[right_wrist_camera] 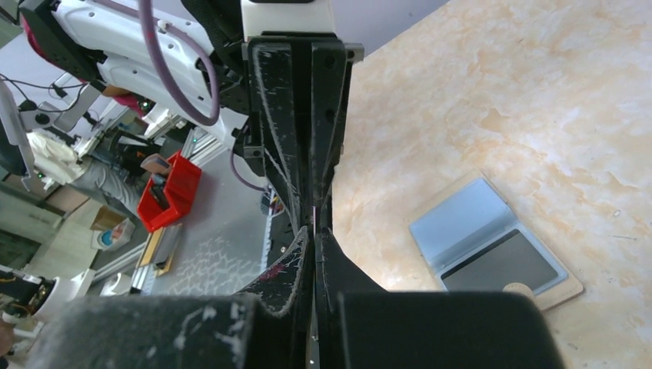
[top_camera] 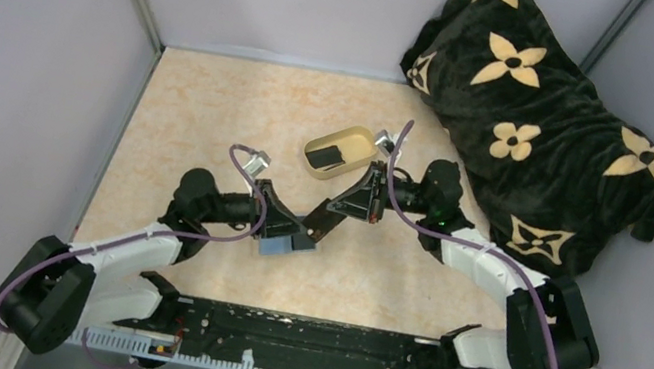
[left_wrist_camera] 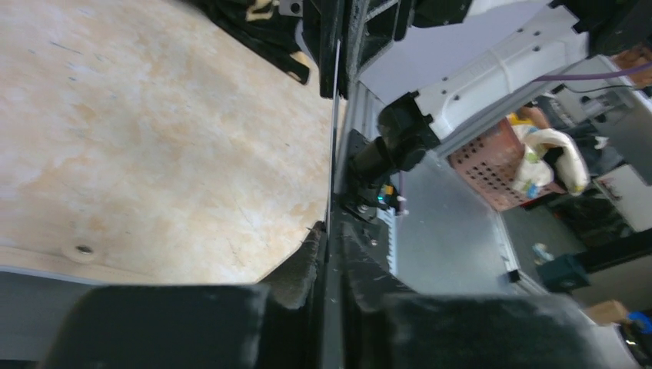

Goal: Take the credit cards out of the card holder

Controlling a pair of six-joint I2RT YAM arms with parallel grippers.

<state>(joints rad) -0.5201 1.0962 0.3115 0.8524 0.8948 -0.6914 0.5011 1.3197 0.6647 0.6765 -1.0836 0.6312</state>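
The card holder (top_camera: 275, 247) lies open on the table under the grippers. In the right wrist view its blue-grey faces (right_wrist_camera: 461, 219) show, with a dark credit card (right_wrist_camera: 503, 263) in one pocket and the tan tab beside it. My left gripper (top_camera: 298, 227) and right gripper (top_camera: 331, 216) meet above it, both shut on one thin black credit card (left_wrist_camera: 335, 138). That card is seen edge-on between the left gripper (left_wrist_camera: 330, 234) jaws and the right gripper (right_wrist_camera: 315, 234) jaws. Another black card (top_camera: 328, 155) lies in the oval cream dish (top_camera: 364, 137).
A black blanket with tan flower marks (top_camera: 539, 110) is heaped at the back right, close behind the right arm. Grey walls enclose the table on the left and back. The black base rail (top_camera: 296, 337) runs along the near edge.
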